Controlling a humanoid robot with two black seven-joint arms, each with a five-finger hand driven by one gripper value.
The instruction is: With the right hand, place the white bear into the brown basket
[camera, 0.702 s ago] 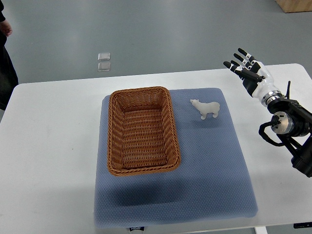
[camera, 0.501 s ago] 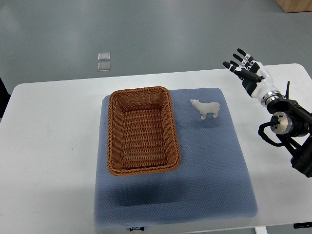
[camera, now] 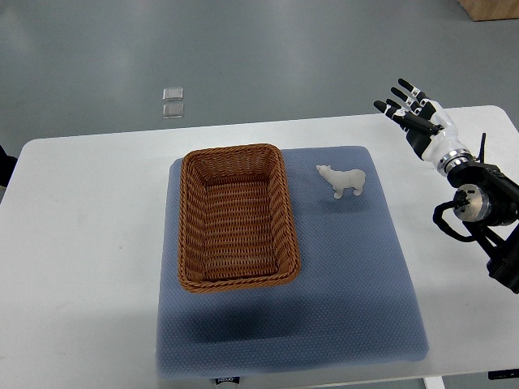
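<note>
A small white bear (camera: 342, 180) stands upright on the blue mat (camera: 340, 275), just right of the brown wicker basket (camera: 235, 215). The basket holds nothing. My right hand (camera: 409, 113) hovers over the table's far right part, well to the right of the bear and apart from it. Its fingers (camera: 401, 104) are spread and hold nothing. The left arm does not show.
The mat lies on a white table (camera: 81, 243). A person's dark clothing (camera: 5, 166) shows at the left edge. Two small clear squares (camera: 172, 102) lie on the grey floor beyond the table.
My right hand has shifted slightly to the right. The person at the left edge has moved almost out of view.
</note>
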